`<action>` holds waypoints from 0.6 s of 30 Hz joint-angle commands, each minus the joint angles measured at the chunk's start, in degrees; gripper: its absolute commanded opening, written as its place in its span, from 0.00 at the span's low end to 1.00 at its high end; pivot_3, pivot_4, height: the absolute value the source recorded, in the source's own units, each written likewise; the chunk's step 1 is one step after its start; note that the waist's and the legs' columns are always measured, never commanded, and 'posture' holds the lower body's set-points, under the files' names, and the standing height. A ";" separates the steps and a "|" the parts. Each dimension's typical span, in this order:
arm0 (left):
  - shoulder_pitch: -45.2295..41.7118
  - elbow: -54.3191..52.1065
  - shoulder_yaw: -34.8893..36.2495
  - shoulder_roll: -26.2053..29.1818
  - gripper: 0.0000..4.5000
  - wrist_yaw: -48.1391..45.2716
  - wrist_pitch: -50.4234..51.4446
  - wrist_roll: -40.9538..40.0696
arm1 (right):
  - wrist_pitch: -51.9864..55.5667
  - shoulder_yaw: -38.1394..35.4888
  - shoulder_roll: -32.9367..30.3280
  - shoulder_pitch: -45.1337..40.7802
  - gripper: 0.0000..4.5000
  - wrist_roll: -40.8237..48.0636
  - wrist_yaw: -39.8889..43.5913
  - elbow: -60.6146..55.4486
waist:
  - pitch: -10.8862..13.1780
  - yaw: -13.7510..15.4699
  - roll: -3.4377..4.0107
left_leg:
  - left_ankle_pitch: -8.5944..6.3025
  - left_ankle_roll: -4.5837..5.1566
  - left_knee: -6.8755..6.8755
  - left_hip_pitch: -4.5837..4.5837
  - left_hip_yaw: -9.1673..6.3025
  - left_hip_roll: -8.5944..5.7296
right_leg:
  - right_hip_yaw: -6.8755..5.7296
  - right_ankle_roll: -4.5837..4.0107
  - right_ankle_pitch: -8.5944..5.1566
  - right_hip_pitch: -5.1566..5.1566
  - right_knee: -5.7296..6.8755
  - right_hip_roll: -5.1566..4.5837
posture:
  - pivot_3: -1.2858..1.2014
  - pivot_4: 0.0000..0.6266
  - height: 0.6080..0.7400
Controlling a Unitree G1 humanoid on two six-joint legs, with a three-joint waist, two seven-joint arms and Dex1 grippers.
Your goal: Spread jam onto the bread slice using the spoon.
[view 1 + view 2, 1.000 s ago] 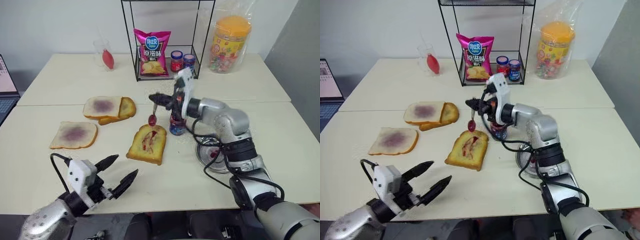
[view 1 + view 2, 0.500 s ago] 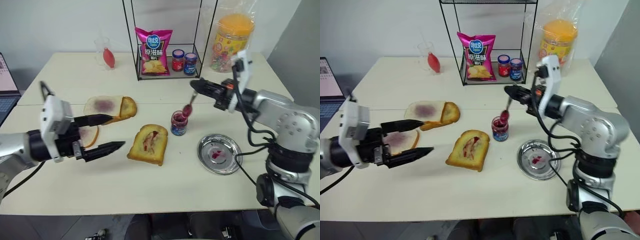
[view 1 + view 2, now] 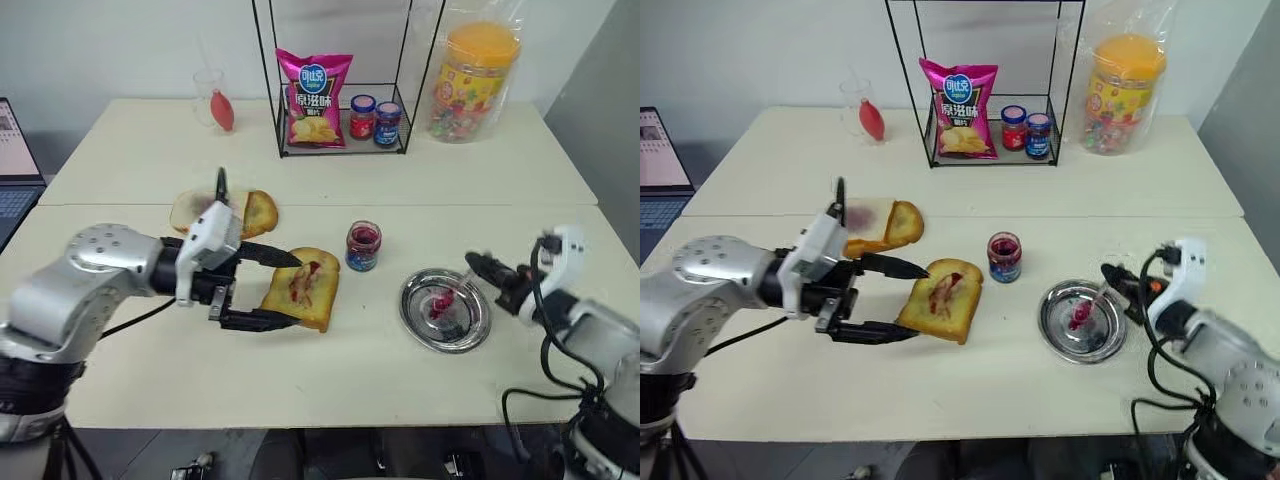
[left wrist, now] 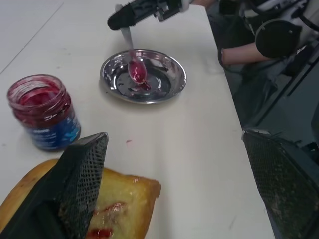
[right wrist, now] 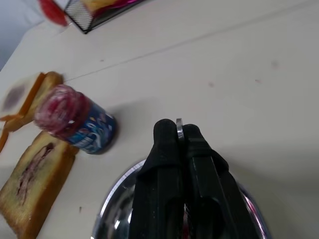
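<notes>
Near the desk's right edge, my right gripper (image 3: 478,263) pinches the spoon (image 4: 134,64), bowl resting in the metal dish (image 3: 478,322), probably to park it. Left gripper (image 3: 275,288), spread wide, hovers above the left side of the bread slice (image 3: 306,290) mid-desk; jam (image 3: 363,245) sits just beyond.

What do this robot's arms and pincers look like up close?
Both arms are rounded silver-grey metal shells with black joints and loose black cables. Each wrist carries a white block. The left pincer and right pincer each have two slim black tapering fingers with a rough mesh texture inside.
</notes>
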 commanded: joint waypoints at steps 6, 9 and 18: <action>-0.16 -0.37 -0.55 -2.21 1.00 -2.41 -2.39 3.16 | -8.88 -4.64 7.50 5.24 0.01 4.40 -3.50 1.86 | -0.02 -0.41 0.01 | 0.03 0.03 0.01 0.13 -0.13 0.03 | -0.06 0.24 -0.03 0.13 0.07 0.07 | 0.52 0.24 1.00; 1.44 -0.91 -0.50 -2.47 1.00 -2.63 -3.35 4.21 | -12.53 -1.44 8.07 7.17 0.01 3.80 -3.01 3.49 | -0.03 -0.48 0.02 | 0.03 0.03 0.04 0.15 -0.09 0.02 | -0.02 0.26 -0.02 0.14 0.06 0.07 | 0.52 0.24 1.00; 1.49 -0.28 0.06 -3.52 1.00 -1.76 -3.21 5.57 | -18.52 4.30 5.01 9.14 0.28 3.76 -3.32 7.72 | -0.05 -0.43 -0.01 | 0.03 0.03 0.04 0.15 -0.08 0.02 | -0.02 0.22 0.01 0.14 0.08 0.06 | 0.52 0.24 1.00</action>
